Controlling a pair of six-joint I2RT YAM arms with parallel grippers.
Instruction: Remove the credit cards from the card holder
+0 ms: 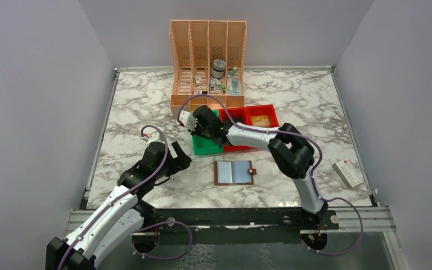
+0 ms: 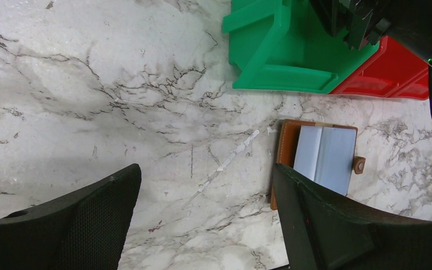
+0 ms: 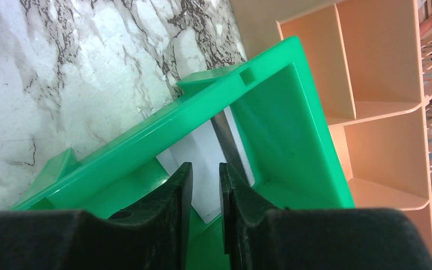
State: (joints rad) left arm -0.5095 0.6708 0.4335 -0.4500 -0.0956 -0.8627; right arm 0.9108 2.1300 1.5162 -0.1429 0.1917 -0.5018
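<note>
From above, the card holder point(image 1: 234, 172) lies open and flat on the marble table point(image 1: 135, 107), near the front edge and between the two arms. The right arm point(image 1: 253, 135) reaches behind it to the green bin point(image 1: 205, 146), which sits beside the red bins point(image 1: 261, 118) in front of the peach organiser point(image 1: 208, 53). The left arm point(image 1: 124, 197) hangs over bare table left of the holder. A small white box point(image 1: 347, 172) lies far to the right.

The left wrist view shows the left fingers point(image 2: 90, 225) spread wide with nothing between them. Beyond them the holder is apart from both fingers, with pale blue cards point(image 2: 325, 157) in its slots and its snap tab point(image 2: 359, 165) sticking out of one edge.

In the right wrist view, the right fingers point(image 3: 169, 208) stand narrow, a slim gap between them and nothing gripped. They hang over the green bin, where a pale card point(image 3: 199, 157) lies inside.
</note>
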